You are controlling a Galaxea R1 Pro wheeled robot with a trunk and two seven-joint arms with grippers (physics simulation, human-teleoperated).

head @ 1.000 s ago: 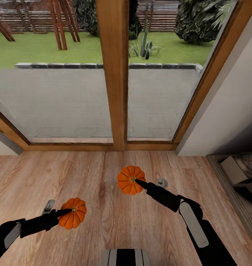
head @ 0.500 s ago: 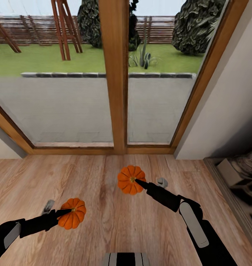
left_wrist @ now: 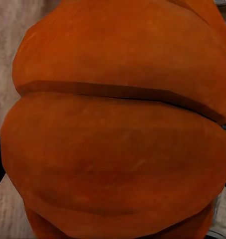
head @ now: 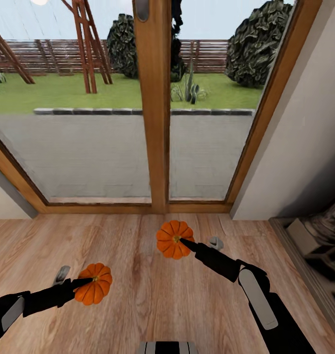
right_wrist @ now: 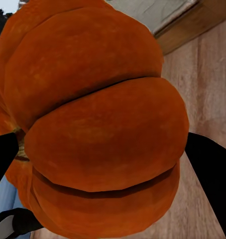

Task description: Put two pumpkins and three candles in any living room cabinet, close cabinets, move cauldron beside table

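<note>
I hold two small ribbed orange pumpkins above the wooden floor. My left gripper (head: 86, 283) is shut on one pumpkin (head: 93, 291) at the lower left of the head view. That pumpkin (left_wrist: 113, 124) bulges close up in the left wrist view. My right gripper (head: 183, 242) is shut on the other pumpkin (head: 172, 239), held further forward near the middle. In the right wrist view this pumpkin (right_wrist: 98, 129) sits between two dark fingers (right_wrist: 212, 172).
A glass door with a thick wooden frame (head: 155, 98) stands straight ahead, with a patio and garden beyond. A pale wall (head: 305, 137) runs along the right. Dark low furniture (head: 317, 243) lies at the right edge. Wood floor (head: 147, 305) spreads below the arms.
The whole picture has slid downward, so the camera has tilted up and more sky shows. Both grippers stay shut on their pumpkins; the left one sits slightly lower in the picture.
</note>
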